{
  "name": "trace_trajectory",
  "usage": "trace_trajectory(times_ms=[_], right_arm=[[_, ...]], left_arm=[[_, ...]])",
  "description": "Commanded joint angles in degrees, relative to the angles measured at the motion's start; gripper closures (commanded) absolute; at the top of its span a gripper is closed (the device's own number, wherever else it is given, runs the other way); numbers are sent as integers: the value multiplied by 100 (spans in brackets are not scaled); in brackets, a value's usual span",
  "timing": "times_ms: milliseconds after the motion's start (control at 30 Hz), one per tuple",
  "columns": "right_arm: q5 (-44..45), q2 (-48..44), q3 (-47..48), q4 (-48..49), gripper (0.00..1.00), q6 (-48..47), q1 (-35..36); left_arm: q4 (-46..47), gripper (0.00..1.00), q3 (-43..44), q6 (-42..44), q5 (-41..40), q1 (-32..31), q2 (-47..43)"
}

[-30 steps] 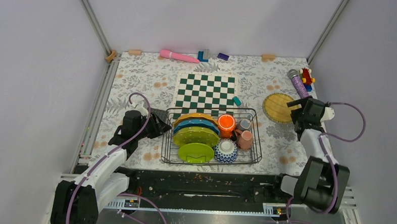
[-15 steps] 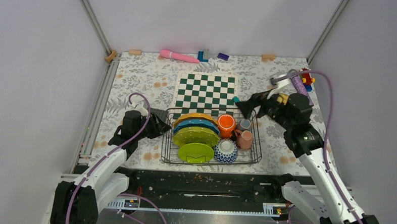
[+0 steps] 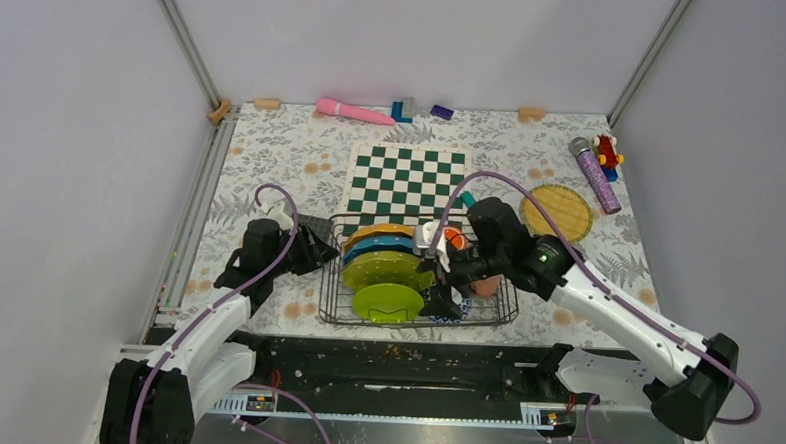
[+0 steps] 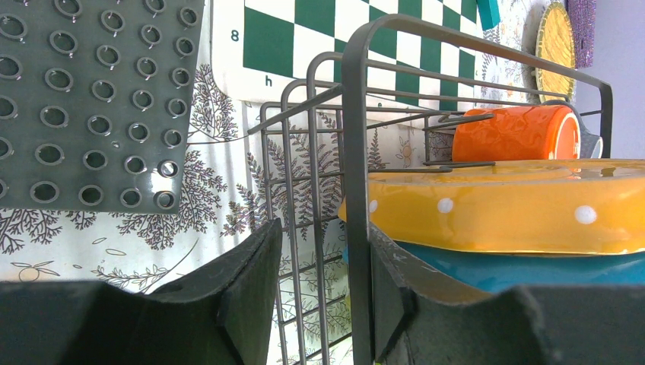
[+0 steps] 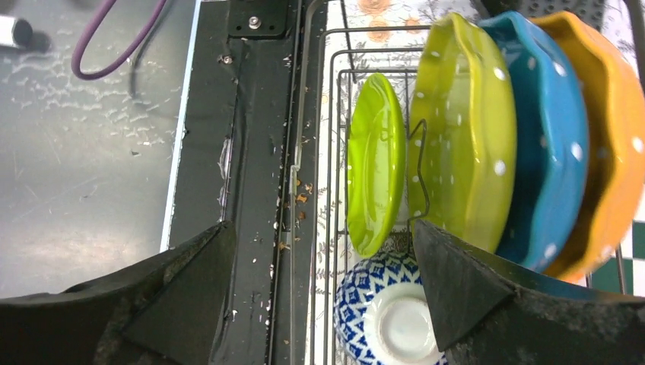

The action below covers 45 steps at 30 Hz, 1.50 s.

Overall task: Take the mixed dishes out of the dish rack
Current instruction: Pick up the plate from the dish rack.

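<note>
Dish rack (image 3: pixel 328 279): stood at the near middle of the table, just in front of the chessboard (image 3: pixel 406 178).
Plates: yellow-orange plate (image 3: pixel 384 232), teal plate (image 3: pixel 380 246), large lime plate (image 3: pixel 382 270) and small lime plate (image 3: pixel 387 302) stood on edge in the rack's left half, far to near.
Bowl (image 5: pixel 388 319): blue-and-white, sat beside the small lime plate.
Orange cup (image 4: pixel 517 133): stood upside down to the right of the plates.
My right gripper (image 5: pixel 323 228): jaws wide apart, empty, hovered over the small lime plate and bowl.
My left gripper (image 4: pixel 325 232): jaws partly apart, astride the rack's left end wire, not clamped.
Grey mat (image 4: pixel 91 99): lay left of the rack.
</note>
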Motion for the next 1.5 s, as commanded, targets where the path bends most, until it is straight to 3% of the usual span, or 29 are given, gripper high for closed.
trace_trajectory(times_ms=[0, 100, 200, 400, 533, 1133, 1467], right_arm=[[10, 406, 452, -301, 9, -573, 351], [633, 565, 524, -277, 11, -585, 573], [1059, 530, 256, 401, 12, -360, 616], [936, 621, -145, 1208, 17, -213, 678], [852, 756, -174, 1217, 20, -201, 719], [1955, 1152, -629, 2003, 34, 29, 916], [2134, 1132, -944, 2453, 55, 151, 1004]], left_arm=[[-247, 58, 104, 234, -242, 23, -23], [-248, 58, 91, 236, -233, 22, -42], [-246, 58, 87, 233, -229, 15, -66], [-250, 59, 69, 225, -236, 15, -81], [-249, 59, 61, 219, -233, 15, -79], [-220, 60, 38, 162, -246, 15, -57], [-125, 61, 7, 107, -174, 6, -1]])
